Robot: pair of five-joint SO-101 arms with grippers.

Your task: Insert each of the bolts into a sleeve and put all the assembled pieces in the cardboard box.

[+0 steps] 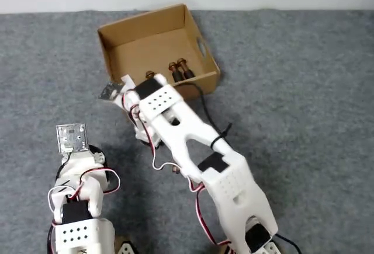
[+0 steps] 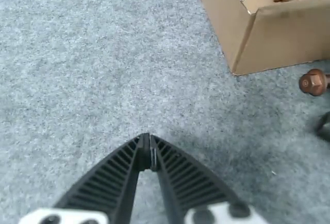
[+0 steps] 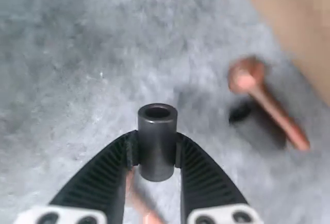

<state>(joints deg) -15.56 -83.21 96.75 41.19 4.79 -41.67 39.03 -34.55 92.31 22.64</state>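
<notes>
My right gripper (image 3: 157, 149) is shut on a dark sleeve (image 3: 157, 126), held upright with its open bore showing, just above the carpet. A copper bolt (image 3: 268, 103) lies on the carpet beyond it, and another copper shaft (image 3: 138, 203) shows under the jaws. In the high view the right arm (image 1: 160, 102) stretches to the front left corner of the cardboard box (image 1: 125, 32). Assembled bolts (image 1: 178, 70) lie inside along the box's front wall. My left gripper (image 2: 146, 149) is shut on nothing over bare carpet, and a loose bolt (image 2: 313, 81) lies beside the box corner (image 2: 258, 33).
Grey carpet (image 1: 304, 108) covers the whole table. The left arm (image 1: 79, 190) stands at the front left, well back from the box. Open carpet stretches to the right of the box and at the far left.
</notes>
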